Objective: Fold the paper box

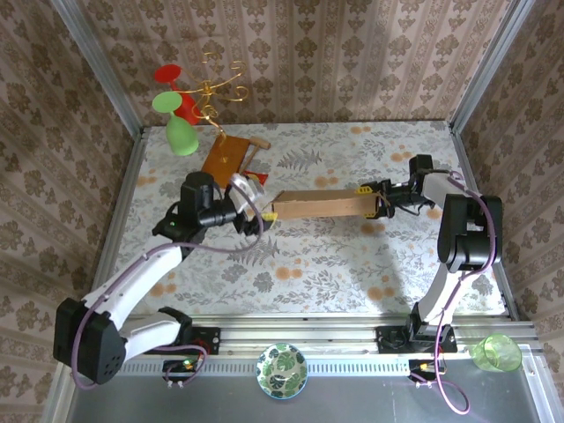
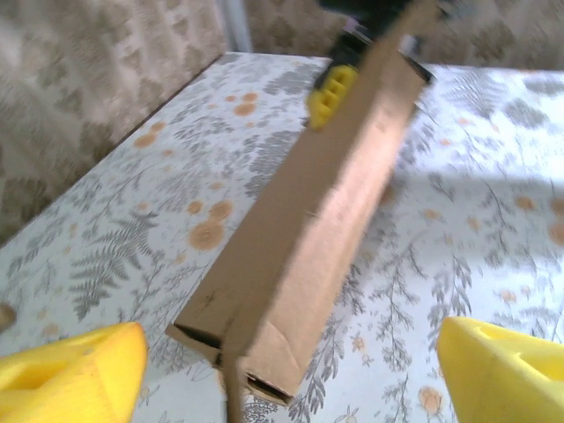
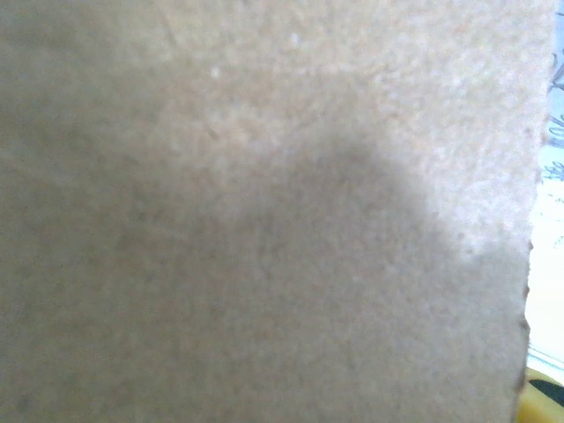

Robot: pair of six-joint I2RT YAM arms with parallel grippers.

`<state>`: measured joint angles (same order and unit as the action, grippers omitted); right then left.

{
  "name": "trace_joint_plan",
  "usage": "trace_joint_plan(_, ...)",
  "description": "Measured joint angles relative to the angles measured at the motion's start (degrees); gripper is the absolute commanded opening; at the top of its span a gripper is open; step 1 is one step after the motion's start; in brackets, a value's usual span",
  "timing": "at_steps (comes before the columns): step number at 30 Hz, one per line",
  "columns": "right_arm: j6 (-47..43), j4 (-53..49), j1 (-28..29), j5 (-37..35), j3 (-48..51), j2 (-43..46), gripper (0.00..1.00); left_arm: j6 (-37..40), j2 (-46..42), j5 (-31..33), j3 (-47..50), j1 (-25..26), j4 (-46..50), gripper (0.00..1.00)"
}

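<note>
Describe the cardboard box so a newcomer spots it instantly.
Middle of the floral table: the long cardboard box stretches left to right, the right hand holding its right end. Plain light brown, far longer than the glossy orange-brown board behind it.

paper box [image 1: 322, 205] between left gripper [image 1: 254, 210] and right gripper [image 1: 377, 201], wooden board [image 1: 225, 159] behind

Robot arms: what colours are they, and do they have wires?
The left arm and right arm are white tubes with black joints. A purple cable runs along each. The fingers are bright yellow.
</note>
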<state>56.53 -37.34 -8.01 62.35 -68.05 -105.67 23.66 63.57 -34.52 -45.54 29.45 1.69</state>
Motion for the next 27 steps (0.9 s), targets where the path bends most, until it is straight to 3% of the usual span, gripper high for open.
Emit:
trace_joint_plan(4, -2.05, -4.2, -0.11, -0.42, -1.99, -0.57, 0.5, 11.19, 2.4, 0.74, 0.59, 0.46, 2.47, 0.92)
trace_joint_plan(9, -3.48, -6.62, -0.17, -0.11, -2.36, -1.33, 0.49, 17.18, 8.31, 2.23, 2.6, 0.09, -0.13, 0.93)
trace_joint_plan(18, -4.09, -8.02, -0.85, 0.04, -2.36, -1.33, 0.49, 18.6, 18.03, 2.56, 2.38, -0.66, -7.37, 0.93)
trace_joint_plan(27, -3.89, -8.11, -1.18, 0.74, -2.36, -2.12, 0.49, 16.13, 22.67, 1.33, 0.37, -0.52, -14.32, 0.87)
